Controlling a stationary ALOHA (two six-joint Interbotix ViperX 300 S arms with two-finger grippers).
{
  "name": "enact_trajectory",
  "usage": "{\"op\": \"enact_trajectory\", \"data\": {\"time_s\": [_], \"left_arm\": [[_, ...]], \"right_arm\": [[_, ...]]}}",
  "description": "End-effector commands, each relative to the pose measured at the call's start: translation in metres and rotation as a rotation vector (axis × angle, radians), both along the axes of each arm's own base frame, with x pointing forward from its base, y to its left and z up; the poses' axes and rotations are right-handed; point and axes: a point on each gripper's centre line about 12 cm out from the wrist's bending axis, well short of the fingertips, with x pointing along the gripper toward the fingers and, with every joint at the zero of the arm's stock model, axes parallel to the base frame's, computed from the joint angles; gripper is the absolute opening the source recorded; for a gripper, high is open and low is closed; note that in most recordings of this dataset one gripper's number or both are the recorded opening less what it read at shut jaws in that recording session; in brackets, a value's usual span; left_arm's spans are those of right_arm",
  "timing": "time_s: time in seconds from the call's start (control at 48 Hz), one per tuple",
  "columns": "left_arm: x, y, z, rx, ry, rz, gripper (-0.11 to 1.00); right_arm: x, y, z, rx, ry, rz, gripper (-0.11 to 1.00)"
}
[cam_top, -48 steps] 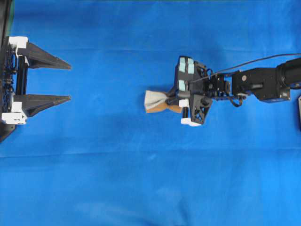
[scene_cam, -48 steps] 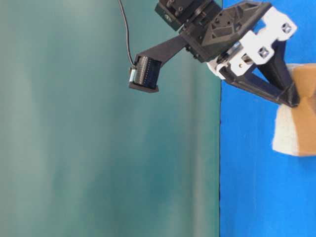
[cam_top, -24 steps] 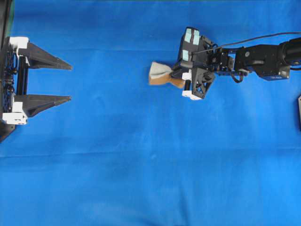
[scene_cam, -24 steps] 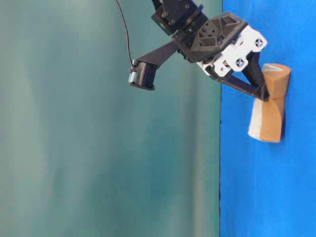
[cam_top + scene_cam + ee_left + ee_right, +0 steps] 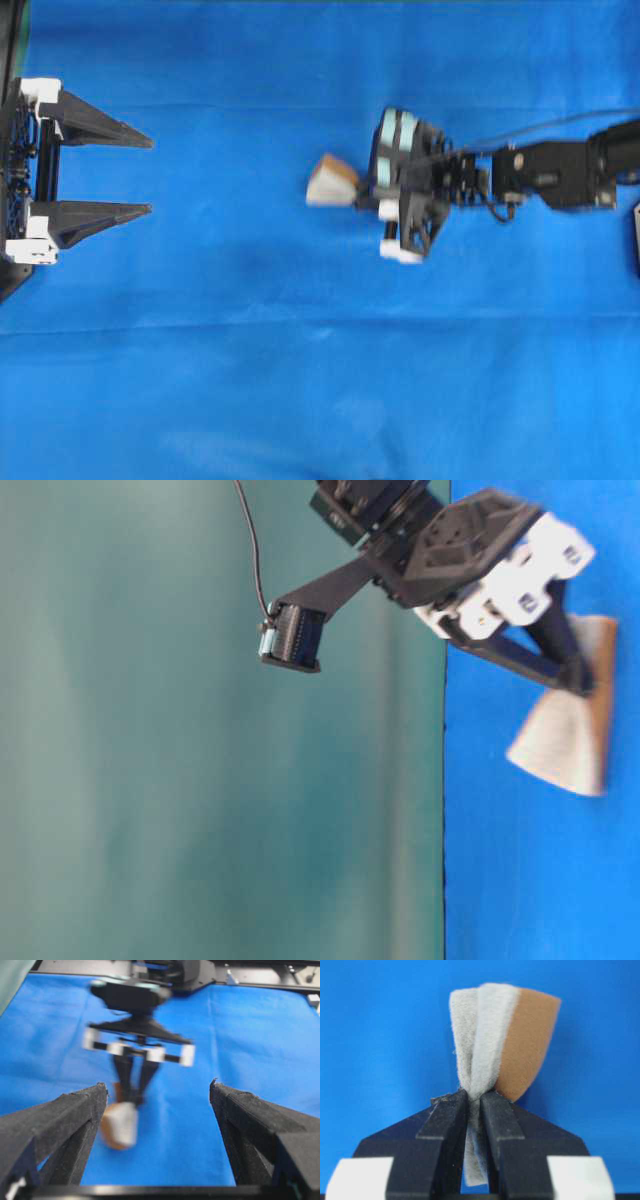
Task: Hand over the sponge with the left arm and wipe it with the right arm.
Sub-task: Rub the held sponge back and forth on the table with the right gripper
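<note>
The sponge (image 5: 332, 182), grey-white on one face and orange-brown on the other, is pinched and squashed at its middle by my right gripper (image 5: 358, 190), which is shut on it over the blue cloth. In the right wrist view the sponge (image 5: 500, 1045) fans out beyond the right gripper (image 5: 474, 1097). The table-level view shows the sponge (image 5: 560, 730) against the cloth, blurred. My left gripper (image 5: 150, 175) stays at the left edge, open and empty. From the left wrist the sponge (image 5: 120, 1125) shows ahead of the left gripper (image 5: 159, 1089), just inside its left finger (image 5: 75, 1110).
The blue cloth (image 5: 300, 380) covers the whole table. A dark object (image 5: 637, 235) sits at the right edge of the overhead view. A thin cable (image 5: 255, 560) hangs from the right arm, against a green backdrop (image 5: 200, 780).
The right gripper carried the sponge toward the top of the overhead view, then partway back, and is blurred with motion now. The left gripper has not moved.
</note>
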Motion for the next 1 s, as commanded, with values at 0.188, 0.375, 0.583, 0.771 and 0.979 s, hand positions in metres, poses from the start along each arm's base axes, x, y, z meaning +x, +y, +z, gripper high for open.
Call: {"op": "enact_trajectory", "data": {"time_s": [0.188,0.375,0.583,0.771,0.979], "left_arm": [[0.002,0.000,0.002,-0.001,-0.006,0.000,0.81],[0.002,0.000,0.002,-0.001,-0.006,0.000,0.81],[0.002,0.000,0.002,-0.003,-0.006,0.001,0.81],[0.002,0.000,0.002,-0.003,-0.006,0.001,0.81],[0.002,0.000,0.002,-0.004,-0.006,0.001,0.81]], "right_arm": [[0.003,0.082,0.009,0.079,0.017,0.124,0.16],[0.005,0.089,0.012,0.077,0.037,0.138,0.16],[0.004,0.055,0.011,0.048,0.051,0.082,0.16],[-0.006,-0.006,0.010,-0.005,0.060,-0.016,0.14],[-0.016,-0.071,0.015,-0.067,0.044,-0.118,0.15]]}}
